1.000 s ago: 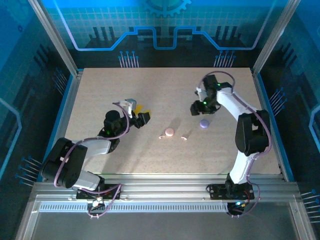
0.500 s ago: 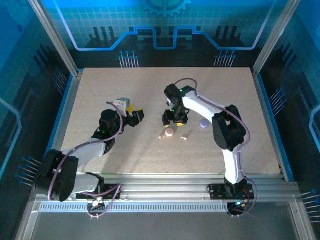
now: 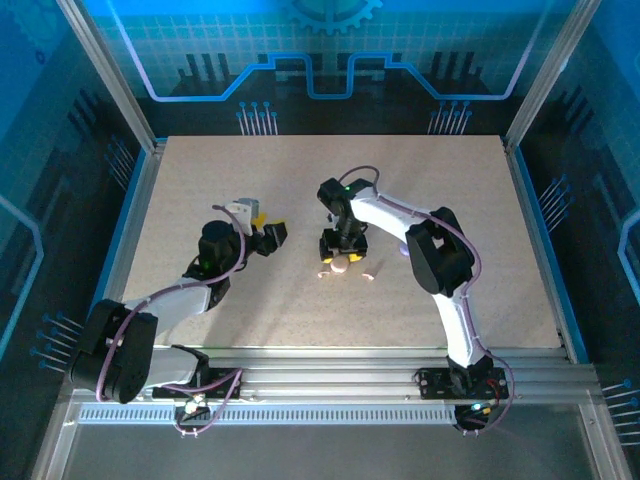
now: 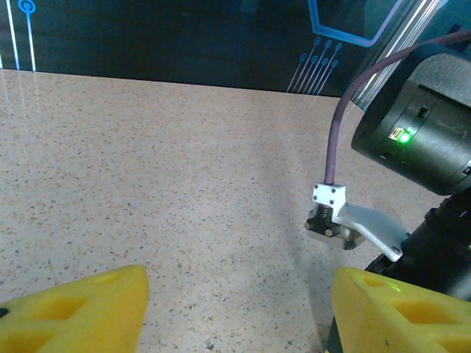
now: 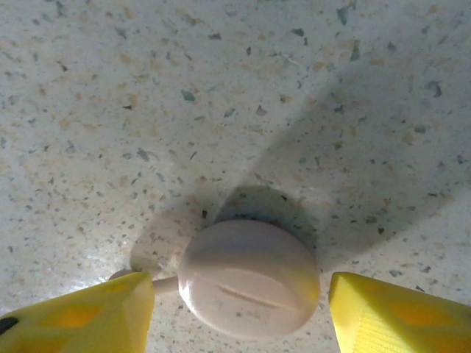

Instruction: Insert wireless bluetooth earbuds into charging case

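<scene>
A round pale pink charging case (image 5: 250,287) lies closed on the speckled table, between the yellow fingers of my right gripper (image 5: 239,312). The fingers stand open on either side of it, apart from its rim. A pink earbud's stem (image 5: 163,283) pokes out beside the left finger. From above, the right gripper (image 3: 338,252) hovers over the pink case (image 3: 341,266), with tiny pink earbuds (image 3: 325,273) (image 3: 368,276) on either side. My left gripper (image 3: 272,226) is open to the left, and nothing lies between its fingers (image 4: 73,312).
A lilac case (image 3: 405,247) sits just right of the pink one, partly under the right arm's forearm (image 3: 385,212). In the left wrist view the right arm's wrist (image 4: 416,125) looms close on the right. Bare tabletop (image 3: 250,170) spreads behind and in front.
The right arm swung left from the back right, past the lilac case, and lowered its gripper over the pink case. The left gripper shifted slightly left.
</scene>
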Tool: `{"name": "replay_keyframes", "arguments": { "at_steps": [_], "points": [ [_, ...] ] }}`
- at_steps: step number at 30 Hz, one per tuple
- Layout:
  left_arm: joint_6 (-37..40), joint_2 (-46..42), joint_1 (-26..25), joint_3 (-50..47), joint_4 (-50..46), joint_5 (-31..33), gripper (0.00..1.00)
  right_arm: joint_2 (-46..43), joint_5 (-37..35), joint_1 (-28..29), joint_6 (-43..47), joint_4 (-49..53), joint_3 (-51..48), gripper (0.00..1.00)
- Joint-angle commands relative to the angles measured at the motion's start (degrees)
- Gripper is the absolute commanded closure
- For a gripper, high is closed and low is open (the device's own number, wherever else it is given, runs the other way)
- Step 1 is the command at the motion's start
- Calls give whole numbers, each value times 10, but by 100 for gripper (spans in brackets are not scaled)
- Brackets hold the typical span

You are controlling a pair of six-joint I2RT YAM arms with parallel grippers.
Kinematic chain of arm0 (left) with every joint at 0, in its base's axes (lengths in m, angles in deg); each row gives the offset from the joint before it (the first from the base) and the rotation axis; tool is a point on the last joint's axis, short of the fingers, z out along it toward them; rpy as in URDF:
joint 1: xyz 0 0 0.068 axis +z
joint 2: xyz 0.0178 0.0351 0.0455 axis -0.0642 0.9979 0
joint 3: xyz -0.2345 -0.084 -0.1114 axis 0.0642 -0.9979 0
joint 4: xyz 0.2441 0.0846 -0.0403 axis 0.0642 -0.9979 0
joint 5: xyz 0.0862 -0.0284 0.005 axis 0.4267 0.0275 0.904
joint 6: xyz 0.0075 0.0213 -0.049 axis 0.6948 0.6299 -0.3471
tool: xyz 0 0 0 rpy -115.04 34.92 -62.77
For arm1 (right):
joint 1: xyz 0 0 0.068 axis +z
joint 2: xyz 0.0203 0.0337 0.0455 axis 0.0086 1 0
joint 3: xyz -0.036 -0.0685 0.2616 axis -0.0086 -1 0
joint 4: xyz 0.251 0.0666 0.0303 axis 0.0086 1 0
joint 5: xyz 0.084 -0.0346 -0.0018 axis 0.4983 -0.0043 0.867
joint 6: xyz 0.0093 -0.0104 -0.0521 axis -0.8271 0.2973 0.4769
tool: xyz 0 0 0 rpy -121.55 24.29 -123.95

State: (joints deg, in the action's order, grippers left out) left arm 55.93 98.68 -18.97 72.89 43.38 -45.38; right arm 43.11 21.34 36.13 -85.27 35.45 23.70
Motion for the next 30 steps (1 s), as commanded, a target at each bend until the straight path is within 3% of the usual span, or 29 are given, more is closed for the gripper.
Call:
{"name": "replay_keyframes", "arguments": {
  "at_steps": [1,7,13,18,22,30],
  "points": [
    [5,-15,7,-12,8,7,33,17,-5,8,-9,15,13,38],
    [6,-17,9,-14,9,6,33,25,-3,13,-11,17,13,39],
    [6,-17,11,-18,10,5,33,33,-18,14,-10,21,13,52],
    [12,-22,11,-16,4,-4,32,16,-38,14,-10,23,9,58],
    [23,-24,11,-17,24,-60,33,-62,-53,13,-17,-30,-31,61],
    [31,22,2,-42,199,-219,39,-286,14,14,-39,-298,-202,65]
  ]
}}
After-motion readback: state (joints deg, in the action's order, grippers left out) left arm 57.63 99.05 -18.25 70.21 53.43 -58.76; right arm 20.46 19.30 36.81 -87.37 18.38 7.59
